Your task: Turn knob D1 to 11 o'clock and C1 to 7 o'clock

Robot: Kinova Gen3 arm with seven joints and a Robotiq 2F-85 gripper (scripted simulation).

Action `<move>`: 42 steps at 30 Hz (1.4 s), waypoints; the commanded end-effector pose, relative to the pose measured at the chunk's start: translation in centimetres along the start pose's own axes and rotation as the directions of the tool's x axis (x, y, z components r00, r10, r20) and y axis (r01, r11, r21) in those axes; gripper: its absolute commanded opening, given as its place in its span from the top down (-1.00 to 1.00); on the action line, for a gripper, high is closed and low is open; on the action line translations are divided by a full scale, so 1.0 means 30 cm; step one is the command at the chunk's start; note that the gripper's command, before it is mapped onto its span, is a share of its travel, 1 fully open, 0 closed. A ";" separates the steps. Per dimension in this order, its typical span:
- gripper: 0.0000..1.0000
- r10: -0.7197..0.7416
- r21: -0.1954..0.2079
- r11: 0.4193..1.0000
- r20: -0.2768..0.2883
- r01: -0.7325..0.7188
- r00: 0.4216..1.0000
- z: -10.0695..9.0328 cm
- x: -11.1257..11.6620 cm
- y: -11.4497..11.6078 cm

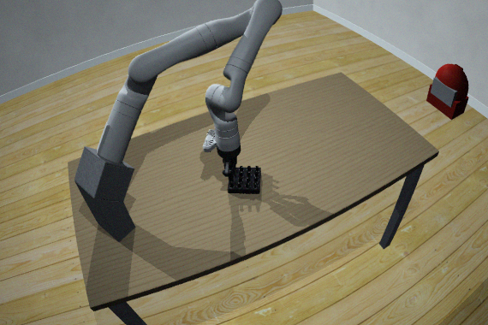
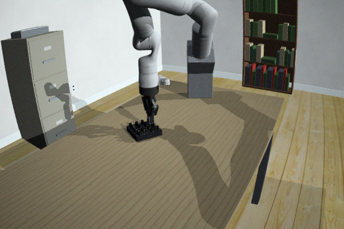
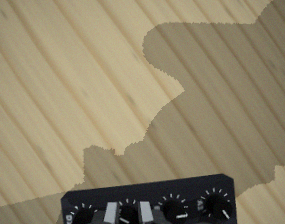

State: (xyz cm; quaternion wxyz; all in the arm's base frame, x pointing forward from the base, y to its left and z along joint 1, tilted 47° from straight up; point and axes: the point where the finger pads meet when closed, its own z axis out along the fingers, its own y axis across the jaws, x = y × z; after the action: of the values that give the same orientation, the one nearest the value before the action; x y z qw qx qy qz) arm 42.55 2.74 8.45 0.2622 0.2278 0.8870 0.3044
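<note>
The black knob box [image 1: 244, 192] [image 2: 150, 135] [image 3: 143, 193] stands on the table. My gripper [image 1: 229, 170] [image 2: 151, 122] [image 3: 128, 212] points down at the box edge, its fingers shut on knob C1 [image 3: 126, 219]. In the wrist view C1's white line slants to the upper left, roughly at 7 o'clock; its marks are partly hidden. Knob D1 [image 3: 85, 216], left of the fingers, is cut off and its line does not show. Knob B1 [image 3: 174, 207] points about at 4 o'clock, and knob A1 [image 3: 217, 205] about at 5 o'clock. Columns 2 to 4 are outside the wrist view.
Neighbouring knobs stand close to the fingers on both sides. The table [image 1: 325, 130] [image 2: 99, 182] extends around the box. The arm's base [image 1: 104, 181] [image 2: 200, 79] stands at one end of it. A filing cabinet [image 2: 49, 91] and a bookshelf [image 2: 270, 38] stand off the table.
</note>
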 end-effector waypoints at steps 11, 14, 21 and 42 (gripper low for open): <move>0.83 -0.048 0.000 0.999 -0.001 0.048 0.999 0.001 0.001 0.000; 0.83 -0.053 0.000 0.999 -0.001 0.053 0.999 0.001 0.001 0.000; 0.83 -0.055 0.000 0.998 -0.001 0.055 0.998 0.001 0.001 0.000; 0.62 -0.055 0.000 0.998 -0.001 0.055 0.998 0.001 0.001 0.000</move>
State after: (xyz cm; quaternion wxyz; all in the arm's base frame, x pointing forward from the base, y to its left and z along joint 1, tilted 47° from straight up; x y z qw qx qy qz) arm 42.53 2.79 8.40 0.2699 0.2029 0.8932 0.2970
